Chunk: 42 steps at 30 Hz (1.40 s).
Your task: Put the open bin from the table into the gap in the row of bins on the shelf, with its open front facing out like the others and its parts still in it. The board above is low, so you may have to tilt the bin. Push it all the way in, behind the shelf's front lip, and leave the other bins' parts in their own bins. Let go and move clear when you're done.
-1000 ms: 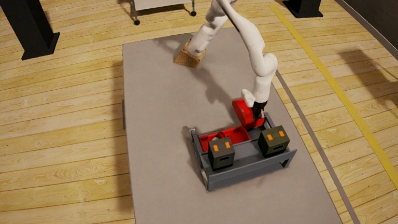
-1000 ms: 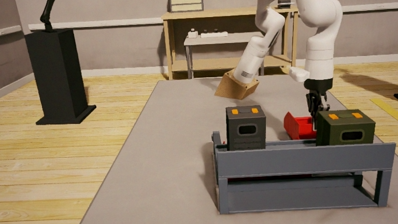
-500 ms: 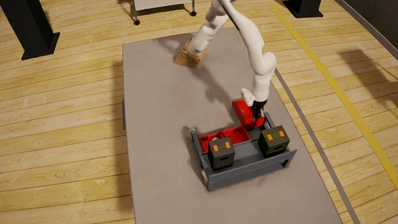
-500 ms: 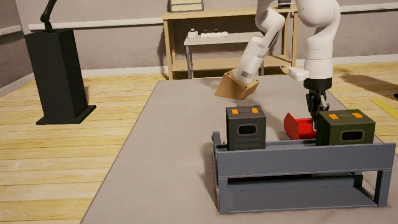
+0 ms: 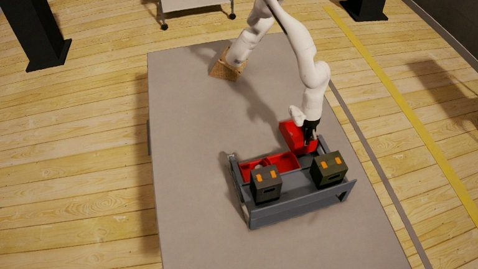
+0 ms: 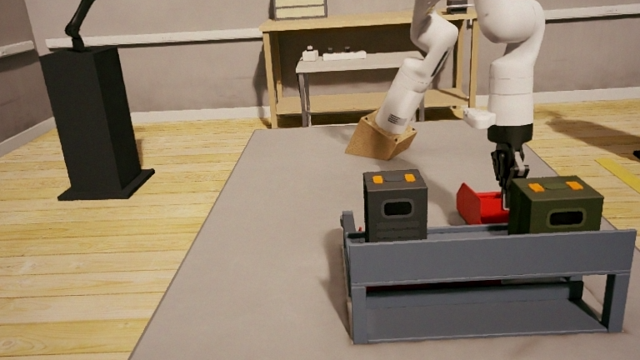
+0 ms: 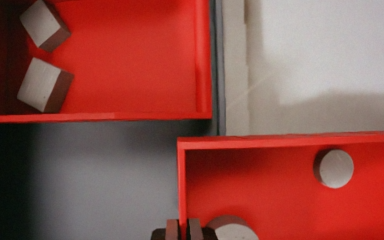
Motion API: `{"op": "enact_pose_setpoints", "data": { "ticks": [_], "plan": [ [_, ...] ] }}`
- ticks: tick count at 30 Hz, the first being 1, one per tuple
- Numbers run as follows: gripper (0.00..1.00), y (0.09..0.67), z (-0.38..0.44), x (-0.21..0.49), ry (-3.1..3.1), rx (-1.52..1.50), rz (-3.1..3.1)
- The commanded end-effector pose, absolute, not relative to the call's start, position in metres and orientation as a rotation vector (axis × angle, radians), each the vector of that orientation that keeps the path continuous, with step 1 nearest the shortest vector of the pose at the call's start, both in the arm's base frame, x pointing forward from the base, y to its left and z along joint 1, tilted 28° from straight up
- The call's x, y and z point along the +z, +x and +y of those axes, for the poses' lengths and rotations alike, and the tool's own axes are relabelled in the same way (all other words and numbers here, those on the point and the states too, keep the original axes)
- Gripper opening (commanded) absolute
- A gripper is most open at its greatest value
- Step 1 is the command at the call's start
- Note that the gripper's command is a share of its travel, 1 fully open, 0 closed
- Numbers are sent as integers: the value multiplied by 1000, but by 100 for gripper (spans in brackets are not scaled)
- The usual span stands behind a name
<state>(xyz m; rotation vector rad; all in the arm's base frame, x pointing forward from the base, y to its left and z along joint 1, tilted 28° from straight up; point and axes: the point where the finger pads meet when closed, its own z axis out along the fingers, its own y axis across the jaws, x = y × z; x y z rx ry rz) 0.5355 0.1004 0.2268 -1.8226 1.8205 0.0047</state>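
My gripper (image 5: 307, 142) (image 6: 506, 199) (image 7: 183, 231) is shut on the thin end wall of the red open bin (image 5: 295, 143) (image 6: 467, 205) (image 7: 280, 200). The bin is at the shelf's front edge, its walled end over the edge beside the gap (image 7: 100, 180). Two round grey parts show inside; one round part (image 7: 336, 168) is whole in view, the other is partly cut off. The neighbouring red bin (image 5: 283, 162) (image 7: 125, 60) sits on the grey shelf (image 6: 472, 262) with two grey blocks inside. Another red bin (image 5: 246, 174) is farther left. The held bin's exact tilt is unclear.
A dark grey case (image 5: 266, 185) (image 6: 396, 223) and a green case (image 5: 327, 172) (image 6: 557, 205) stand on the board above the shelf. The shelf's front lip (image 7: 222, 75) runs beside the neighbouring bin. A side post rises at the gap's right.
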Motion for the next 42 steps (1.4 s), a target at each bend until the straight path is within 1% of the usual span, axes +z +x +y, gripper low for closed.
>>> {"op": "enact_pose_setpoints", "data": {
  "ticks": [1, 38, 39, 42],
  "plan": [
    [10, 536, 100, 228, -1820, 0, 1820],
    [10, 534, 100, 227, -1794, -36, 1808],
    [39, 534, 100, 227, -1794, -35, 1808],
    [39, 534, 100, 227, -1794, -35, 1808]
  ]
}}
